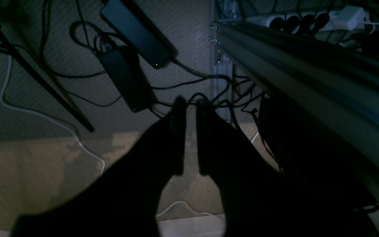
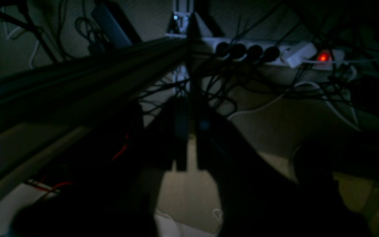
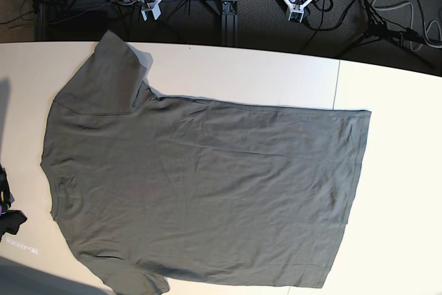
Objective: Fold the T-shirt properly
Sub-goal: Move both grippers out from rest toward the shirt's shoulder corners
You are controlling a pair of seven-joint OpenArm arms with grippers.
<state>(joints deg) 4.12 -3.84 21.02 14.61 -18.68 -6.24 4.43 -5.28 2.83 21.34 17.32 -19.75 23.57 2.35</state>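
Observation:
The dark olive-grey T-shirt (image 3: 200, 184) lies spread flat on the white table (image 3: 242, 74). Its collar is at the left, its hem at the right, and one sleeve (image 3: 110, 74) points to the far left corner. Both arms are parked beyond the table's far edge, apart from the shirt. My right gripper (image 3: 148, 13) hangs at the top left and my left gripper (image 3: 295, 13) at the top right. In the dark wrist views, the left gripper (image 1: 191, 102) and the right gripper (image 2: 189, 105) point down at the floor. Each has only a thin slit between its fingers and holds nothing.
A small black object with coloured bits (image 3: 8, 212) lies at the table's left edge, a white label (image 3: 21, 243) beside it. Under the far edge are an aluminium frame rail (image 1: 308, 72), a power strip (image 2: 268, 52), black adapters (image 1: 127, 79) and several cables. A tripod leg (image 3: 387, 29) stands at the far right.

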